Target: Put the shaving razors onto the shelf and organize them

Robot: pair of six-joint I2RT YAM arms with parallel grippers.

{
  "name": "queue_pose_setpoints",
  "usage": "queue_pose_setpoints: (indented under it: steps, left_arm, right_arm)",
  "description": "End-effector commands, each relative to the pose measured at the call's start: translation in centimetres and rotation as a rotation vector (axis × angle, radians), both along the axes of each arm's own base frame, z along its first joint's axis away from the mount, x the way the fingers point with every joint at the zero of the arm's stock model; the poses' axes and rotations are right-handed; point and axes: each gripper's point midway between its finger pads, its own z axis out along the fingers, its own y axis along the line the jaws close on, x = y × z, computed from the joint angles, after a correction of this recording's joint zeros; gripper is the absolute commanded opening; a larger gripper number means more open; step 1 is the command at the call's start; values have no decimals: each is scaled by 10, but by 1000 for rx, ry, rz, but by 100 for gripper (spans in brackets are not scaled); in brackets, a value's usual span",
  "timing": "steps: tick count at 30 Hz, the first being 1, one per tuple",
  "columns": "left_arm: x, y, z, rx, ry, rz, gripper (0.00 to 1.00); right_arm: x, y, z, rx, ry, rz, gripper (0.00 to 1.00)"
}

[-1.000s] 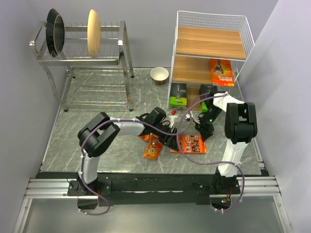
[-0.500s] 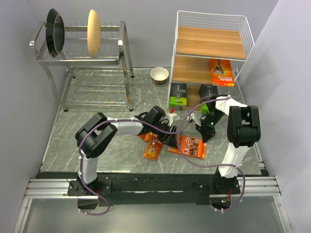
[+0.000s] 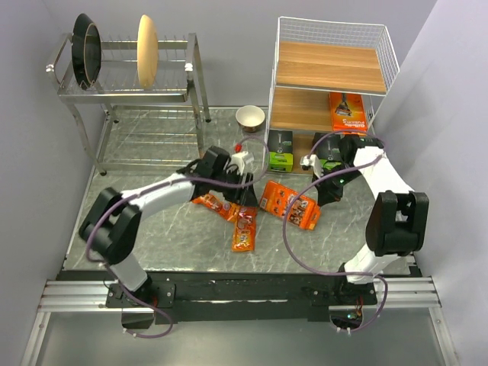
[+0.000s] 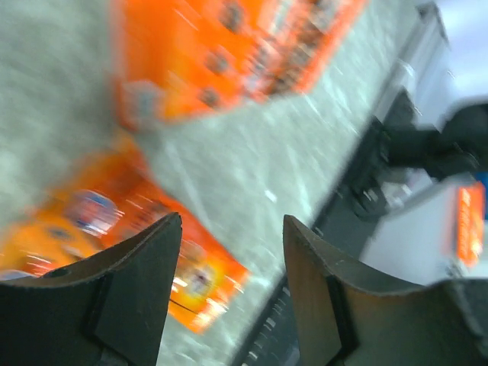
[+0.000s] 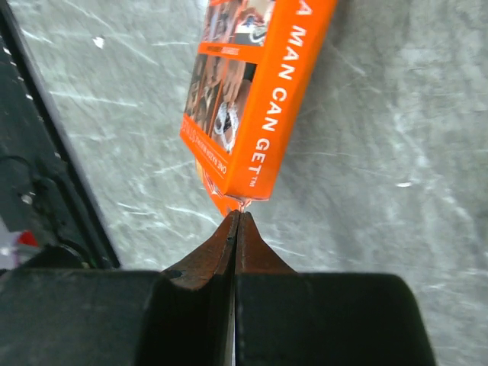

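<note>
My right gripper (image 3: pixel 319 198) is shut at the end of an orange box (image 3: pixel 288 204); in the right wrist view the fingertips (image 5: pixel 237 217) are at the corner of the box (image 5: pixel 255 99), with the marble table below. My left gripper (image 3: pixel 245 185) is open and empty just left of the box, above two narrow orange blister packs (image 3: pixel 244 227) (image 3: pixel 212 204). The blurred left wrist view shows the open gripper (image 4: pixel 231 225) above a blister pack (image 4: pixel 114 229). The shelf (image 3: pixel 328 65) holds an orange card (image 3: pixel 347 113) and two grey-green boxes (image 3: pixel 279 149) (image 3: pixel 329 149).
A steel dish rack (image 3: pixel 130 84) with plates stands at the back left. A small bowl (image 3: pixel 250 117) sits between the rack and the shelf. Purple cables loop over the table around both arms.
My right gripper has pulled the orange box back towards the shelf. My left gripper has let go of the box area and drawn back up and to the left.
</note>
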Motion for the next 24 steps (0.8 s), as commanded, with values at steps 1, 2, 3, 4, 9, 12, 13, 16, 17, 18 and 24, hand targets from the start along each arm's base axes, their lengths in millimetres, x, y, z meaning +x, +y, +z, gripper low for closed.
queue_pose_setpoints:
  steps: [1,2,3,4,9,12,13,16,17,18,24]
  left_arm:
    - [-52,-12,-1,-74,99,-88,60]
    - [-59,-8,-10,-80,138,-82,61]
    - [-63,-9,-6,-100,169,-67,63]
    - [-63,-12,-1,-135,163,-68,66]
    - [-52,-9,2,-221,263,54,97]
    - [-39,-7,10,-282,311,89,99]
    - [-38,-8,13,-293,320,86,100]
    - [-42,-16,22,-347,337,16,99]
    - [-42,-17,23,-357,340,7,99]
    - [-40,-17,23,-359,344,16,100]
    - [-21,-43,29,-313,257,6,98]
  right_arm:
    - [-11,8,14,40,-13,-78,0]
    - [-11,8,18,41,-32,-81,0]
    - [-11,10,22,48,-49,-88,0]
    - [-12,12,31,52,-78,-114,0]
    - [-10,43,63,88,-244,-119,0]
    - [-23,72,78,121,-315,-91,0]
    - [-25,77,75,122,-307,-108,0]
    - [-10,85,74,177,-300,-265,0]
    - [-6,83,72,181,-286,-296,0]
    - [-1,80,61,164,-246,-323,2]
    - [20,45,35,96,-158,-407,48]
